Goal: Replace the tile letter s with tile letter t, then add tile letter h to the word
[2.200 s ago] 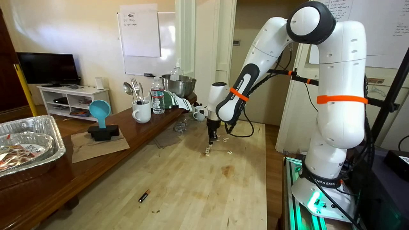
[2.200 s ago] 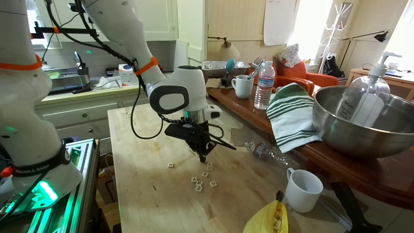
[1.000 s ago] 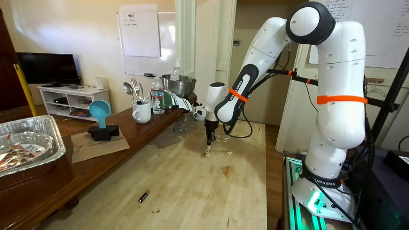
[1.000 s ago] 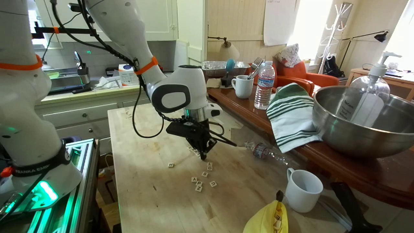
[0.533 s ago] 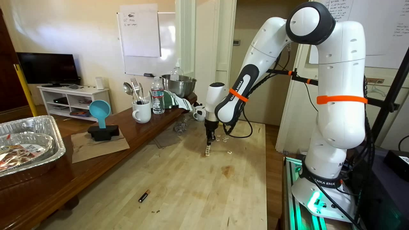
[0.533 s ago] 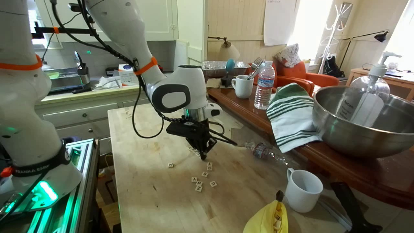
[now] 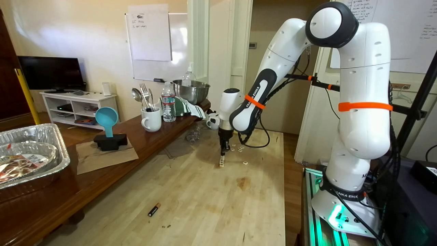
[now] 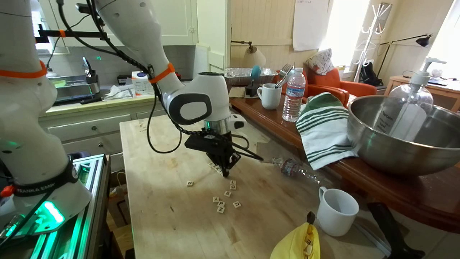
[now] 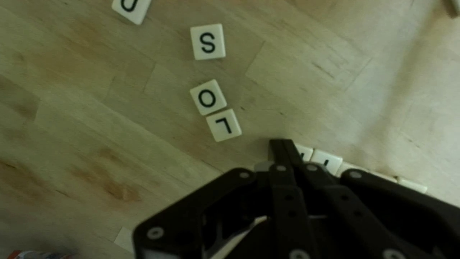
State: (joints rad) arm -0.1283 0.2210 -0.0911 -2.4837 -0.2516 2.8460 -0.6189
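My gripper [image 9: 281,142] is shut at the near end of a row of cream letter tiles [image 9: 325,160], fingertips together with no tile showing between them. It touches or nearly touches the end tile. The row shows in both exterior views, partly behind the gripper [image 8: 225,175] in an exterior view. In the wrist view only short dark strokes of two row letters show, so I cannot tell which are the letters t and h. The tile letter s [image 9: 208,41] lies loose, away from the row. Between it and my gripper lie the tiles O [image 9: 208,97] and L [image 9: 224,125].
Several more loose tiles lie around, including W [image 8: 189,183] off to one side. A yellow pouch [image 8: 293,244] holding tiles, a white mug [image 8: 337,212] and a fallen plastic bottle [image 8: 294,171] are on the table. A battery [image 7: 154,209] lies farther along. A raised wooden counter [image 7: 123,164] borders the table.
Compared with about two seconds ago, my gripper has shifted slightly, and more of the tile row shows beside it. Over the last second it is nearly still, staying shut.
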